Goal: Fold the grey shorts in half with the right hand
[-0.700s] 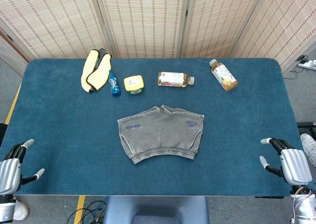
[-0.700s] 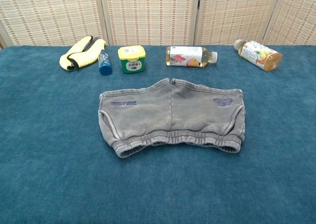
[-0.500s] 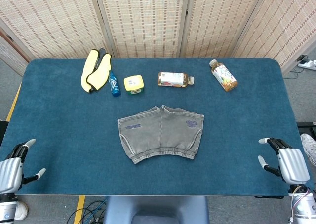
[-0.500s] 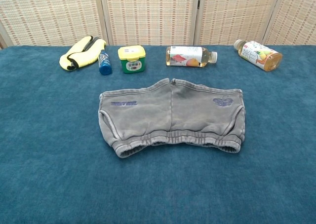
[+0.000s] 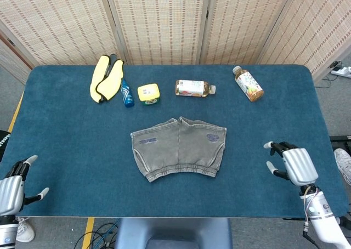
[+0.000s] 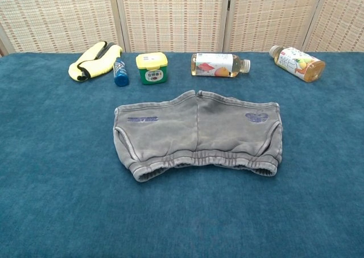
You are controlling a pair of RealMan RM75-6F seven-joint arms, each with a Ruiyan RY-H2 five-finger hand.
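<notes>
Head view: shorts (image 5: pixel 179 148) lie flat and unfolded on the surface (image 5: pixel 66 134), well to the left of the right hand (image 5: pixel 289 164) and a little beyond it. Right hand hovers over the near right part of the surface, fingers apart, holding nothing, not touching the cloth. Left hand (image 5: pixel 12 190) sits at the near left corner, also spread and empty.

Chest view: neither hand shows; shorts (image 6: pixel 196 134) fully spread, waistband nearest. Fold not started; reach, grasp and fold-over all remain.
</notes>
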